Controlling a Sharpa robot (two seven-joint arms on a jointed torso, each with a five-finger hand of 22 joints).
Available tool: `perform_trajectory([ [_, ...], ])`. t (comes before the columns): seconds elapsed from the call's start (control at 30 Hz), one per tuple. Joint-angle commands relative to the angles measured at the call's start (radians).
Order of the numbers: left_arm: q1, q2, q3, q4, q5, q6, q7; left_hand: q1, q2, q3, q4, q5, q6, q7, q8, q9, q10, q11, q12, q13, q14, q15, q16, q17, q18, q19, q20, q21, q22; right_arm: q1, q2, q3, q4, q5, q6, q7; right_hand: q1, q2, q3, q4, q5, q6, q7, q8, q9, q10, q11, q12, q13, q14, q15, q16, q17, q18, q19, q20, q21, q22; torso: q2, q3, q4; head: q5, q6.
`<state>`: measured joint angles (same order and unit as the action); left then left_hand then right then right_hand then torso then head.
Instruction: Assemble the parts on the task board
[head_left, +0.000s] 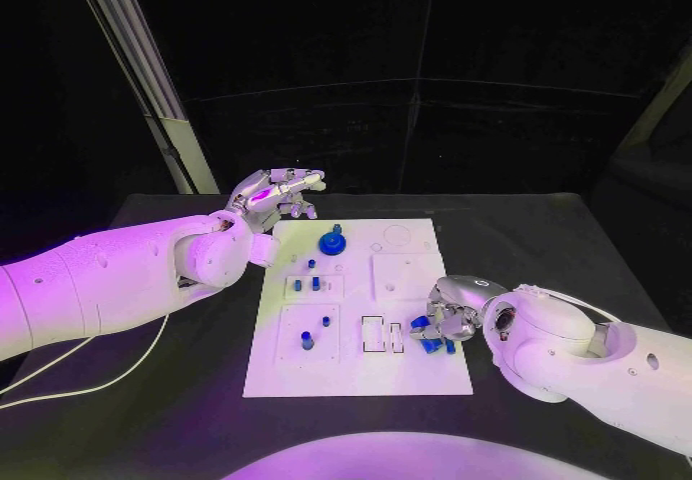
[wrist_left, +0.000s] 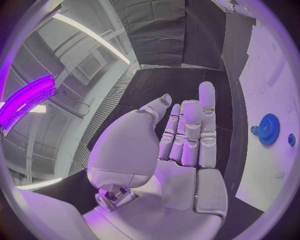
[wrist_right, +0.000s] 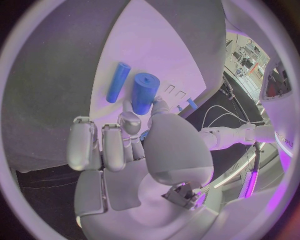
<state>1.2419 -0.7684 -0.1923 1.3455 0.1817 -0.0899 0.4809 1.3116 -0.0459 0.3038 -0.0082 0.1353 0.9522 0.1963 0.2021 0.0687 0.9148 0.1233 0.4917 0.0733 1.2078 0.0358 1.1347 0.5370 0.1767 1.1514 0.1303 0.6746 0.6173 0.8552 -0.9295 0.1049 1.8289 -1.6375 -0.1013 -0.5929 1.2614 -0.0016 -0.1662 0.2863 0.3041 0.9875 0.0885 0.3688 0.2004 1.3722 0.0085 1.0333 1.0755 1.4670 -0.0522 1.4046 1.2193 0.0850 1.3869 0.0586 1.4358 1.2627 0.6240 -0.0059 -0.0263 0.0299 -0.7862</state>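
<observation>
Right hand (head_left: 459, 310) low over task board (head_left: 361, 375) near edge — fingers (wrist_right: 128, 122) touching thick blue cylinder (wrist_right: 144, 93), grip unclear; thin blue rod (wrist_right: 117, 82) just beside. Left hand (head_left: 274, 193) raised beyond far corner — fingers together, holding nothing.

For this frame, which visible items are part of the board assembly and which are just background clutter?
Belongs to the job:
- task board
- blue gear standing on the board
- small blue pegs in the board's left half
- thick blue cylinder at the right hand
- slim blue rod beside it
- left hand, holding nothing

Just clutter:
- white cable hanging from the left arm
</observation>
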Motion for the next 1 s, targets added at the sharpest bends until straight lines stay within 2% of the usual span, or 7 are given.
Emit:
perform_trajectory([
  [0.03, 0.001, 0.0, 0.001, 0.001, -0.003, 0.015, 0.001, 0.008, -0.004, 0.0, -0.006, 0.003, -0.009, -0.001, 0.003, -0.001, -0.007, 0.0, 0.004, -0.001, -0.007, 0.001, -0.005, -0.001, 0.007, -0.001, 0.006, -0.005, -0.001, -0.005, -0.001, -0.004, 0.011, 0.007, -0.045, -0.006, 0.018, 0.013, -0.008, -0.002, 0.03, 0.003, -0.004, 0.011, 0.011, 0.009, -0.004, 0.015, 0.017, 0.044, -0.01, 0.006, 0.006, -0.02, 0.005, -0.007, 0.008, 0.005, -0.001, 0.001, -0.0001, 0.003, 0.001],
  [0.1, 0.001, 0.0, 0.001, 0.001, -0.003, 0.015, 0.001, 0.008, -0.004, 0.0, -0.006, 0.003, -0.009, -0.001, 0.003, -0.001, -0.007, 0.0, 0.004, -0.001, -0.007, 0.001, -0.005, -0.001, 0.007, -0.001, 0.006, -0.005, -0.001, -0.005, -0.005, -0.004, 0.025, 0.021, -0.088, -0.004, 0.021, 0.017, -0.012, -0.001, 0.05, 0.005, -0.007, 0.019, 0.021, 0.015, -0.007, 0.022, 0.026, 0.045, -0.012, 0.009, 0.012, -0.021, 0.007, -0.009, 0.01, 0.009, -0.001, 0.0017, -0.0012, 0.004, 0.001],
  [0.23, 0.001, 0.001, 0.001, 0.001, -0.003, 0.017, 0.0, 0.008, -0.004, 0.0, -0.006, 0.003, -0.009, -0.001, 0.003, -0.001, -0.007, 0.0, 0.004, -0.001, -0.007, 0.001, -0.005, -0.001, 0.007, -0.001, 0.006, -0.005, -0.001, -0.005, -0.013, -0.004, 0.053, 0.049, -0.172, -0.002, 0.02, 0.021, -0.02, 0.001, 0.064, 0.01, -0.011, 0.031, 0.035, 0.023, -0.01, 0.03, 0.036, 0.048, -0.014, 0.016, 0.027, -0.024, 0.016, -0.011, 0.016, 0.024, -0.001, -0.0004, 0.0016, 0.0, 0.003],
  [0.37, 0.001, 0.002, 0.001, 0.0, -0.003, 0.018, 0.0, 0.008, -0.004, 0.0, -0.006, 0.003, -0.009, -0.001, 0.003, -0.001, -0.007, 0.0, 0.004, -0.001, -0.007, 0.001, -0.005, -0.001, 0.007, -0.001, 0.006, -0.005, -0.001, -0.005, -0.018, -0.003, 0.08, 0.082, -0.225, -0.002, 0.014, 0.024, -0.027, 0.003, 0.069, 0.018, -0.016, 0.041, 0.046, 0.027, -0.014, 0.036, 0.045, 0.048, -0.017, 0.018, 0.031, -0.024, 0.019, -0.013, 0.019, 0.028, -0.001, -0.0004, 0.0038, -0.001, 0.004],
  [0.47, 0.001, 0.003, 0.001, 0.0, -0.003, 0.019, 0.0, 0.008, -0.004, 0.0, -0.006, 0.003, -0.009, -0.001, 0.003, -0.001, -0.007, 0.0, 0.004, -0.001, -0.007, 0.001, -0.005, -0.001, 0.007, -0.001, 0.006, -0.005, -0.001, -0.005, -0.016, -0.003, 0.093, 0.102, -0.246, -0.002, 0.013, 0.025, -0.029, 0.003, 0.07, 0.019, -0.016, 0.043, 0.049, 0.027, -0.014, 0.035, 0.045, 0.048, -0.018, 0.017, 0.03, -0.024, 0.019, -0.014, 0.019, 0.028, 0.0, -0.0002, 0.0052, -0.001, 0.003],
  [0.63, 0.001, 0.004, 0.001, 0.0, -0.003, 0.02, -0.001, 0.008, -0.004, 0.0, -0.006, 0.003, -0.009, -0.001, 0.003, -0.001, -0.007, 0.0, 0.004, -0.001, -0.007, 0.001, -0.005, -0.001, 0.007, -0.001, 0.006, -0.005, -0.001, -0.005, -0.004, -0.003, 0.096, 0.128, -0.254, -0.002, 0.013, 0.025, -0.03, 0.003, 0.073, 0.019, -0.017, 0.045, 0.051, 0.028, -0.015, 0.035, 0.046, 0.048, -0.018, 0.018, 0.031, -0.025, 0.019, -0.014, 0.019, 0.029, 0.0, -0.0004, 0.0047, 0.0, 0.004],
  [1.0, 0.001, 0.006, 0.001, 0.0, -0.003, 0.021, -0.001, 0.008, -0.004, 0.0, -0.006, 0.003, -0.009, -0.001, 0.003, -0.001, -0.007, 0.0, 0.004, -0.001, -0.007, 0.001, -0.005, -0.001, 0.007, -0.001, 0.006, -0.005, -0.001, -0.004, 0.052, -0.002, 0.059, 0.184, -0.191, -0.004, 0.004, 0.034, -0.036, 0.005, 0.079, 0.019, -0.019, 0.049, 0.059, 0.026, -0.016, 0.026, 0.042, 0.047, -0.02, 0.016, 0.028, -0.025, 0.019, -0.016, 0.02, 0.03, 0.002, -0.0023, 0.0068, 0.001, 0.004],
])
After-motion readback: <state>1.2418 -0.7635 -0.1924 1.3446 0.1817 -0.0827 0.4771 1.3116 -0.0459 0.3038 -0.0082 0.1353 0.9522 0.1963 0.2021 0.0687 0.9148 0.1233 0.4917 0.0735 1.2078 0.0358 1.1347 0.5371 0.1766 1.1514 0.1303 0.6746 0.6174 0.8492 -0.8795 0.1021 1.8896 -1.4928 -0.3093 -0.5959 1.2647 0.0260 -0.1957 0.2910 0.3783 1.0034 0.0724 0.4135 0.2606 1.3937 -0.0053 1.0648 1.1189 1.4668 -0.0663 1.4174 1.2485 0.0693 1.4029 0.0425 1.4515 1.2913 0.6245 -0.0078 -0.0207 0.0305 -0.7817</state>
